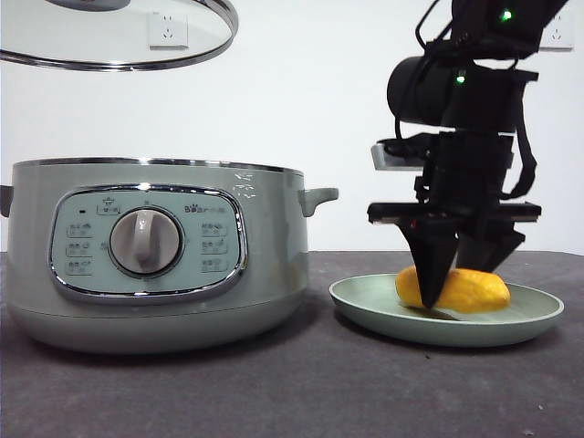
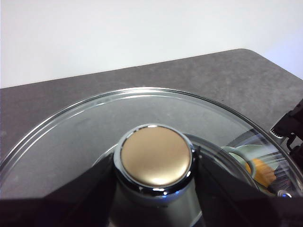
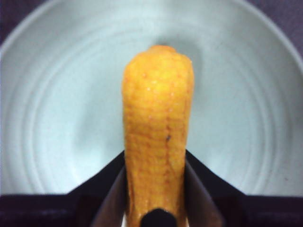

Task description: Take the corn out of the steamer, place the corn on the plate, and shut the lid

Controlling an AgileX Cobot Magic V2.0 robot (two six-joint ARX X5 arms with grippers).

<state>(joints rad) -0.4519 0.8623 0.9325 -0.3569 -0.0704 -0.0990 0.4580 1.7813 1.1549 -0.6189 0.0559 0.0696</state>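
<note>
The corn [image 1: 470, 290] is a yellow-orange cob lying low in the pale green plate [image 1: 383, 306], right of the steamer [image 1: 155, 255]. My right gripper [image 1: 461, 265] comes down from above and is shut on the corn [image 3: 158, 118], one jaw pressed against each side, with the plate [image 3: 52, 118] beneath. The steamer is open. The glass lid [image 1: 119, 41] hangs high above it. My left gripper [image 2: 155, 165] is shut on the lid's round knob [image 2: 155, 156]. Through the glass, the left wrist view shows the corn [image 2: 262, 172] on the plate.
The dark grey table [image 1: 301, 392] runs in front of the steamer and plate. A small side handle [image 1: 319, 196] on the steamer sticks out toward the plate. A white wall with a socket [image 1: 169, 30] stands behind.
</note>
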